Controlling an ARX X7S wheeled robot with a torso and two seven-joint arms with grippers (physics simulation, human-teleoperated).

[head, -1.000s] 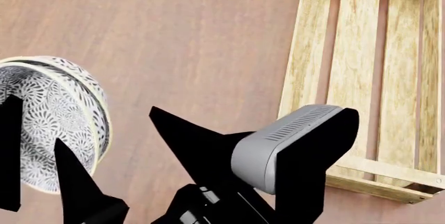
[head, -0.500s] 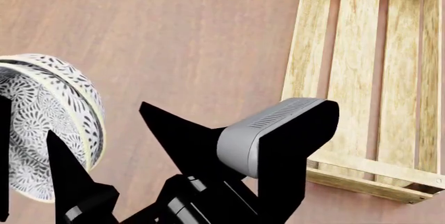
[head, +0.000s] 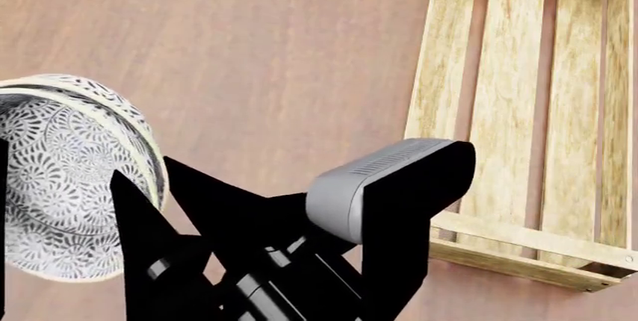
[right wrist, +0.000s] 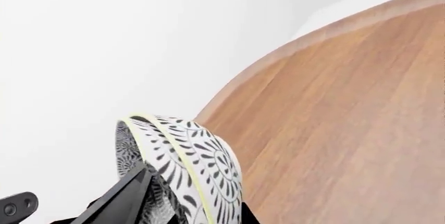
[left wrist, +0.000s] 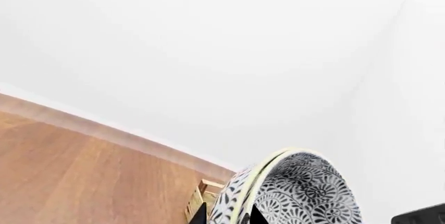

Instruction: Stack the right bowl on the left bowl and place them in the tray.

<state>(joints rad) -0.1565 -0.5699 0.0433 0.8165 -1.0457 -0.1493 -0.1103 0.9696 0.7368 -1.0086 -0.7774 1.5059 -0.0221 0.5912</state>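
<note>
Two nested patterned bowls (left wrist: 292,195) stand on edge at the lower right of the frame, their cream rims side by side. A corner of the light-wood tray (left wrist: 198,203) shows just beside them, resting on the brown wooden surface (left wrist: 83,172). White wall fills the rest.

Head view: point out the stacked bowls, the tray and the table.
stacked bowls (head: 60,179), head view, patterned inside of the inner bowl.
tray (head: 509,104), head view, a bottom slat.
table (head: 249,60), head view, bare wood surface.

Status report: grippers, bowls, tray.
Stacked bowls held tilted, gripped at the rim; which gripper holds them is unclear. Tray empty, to the right. Nothing between.
</note>
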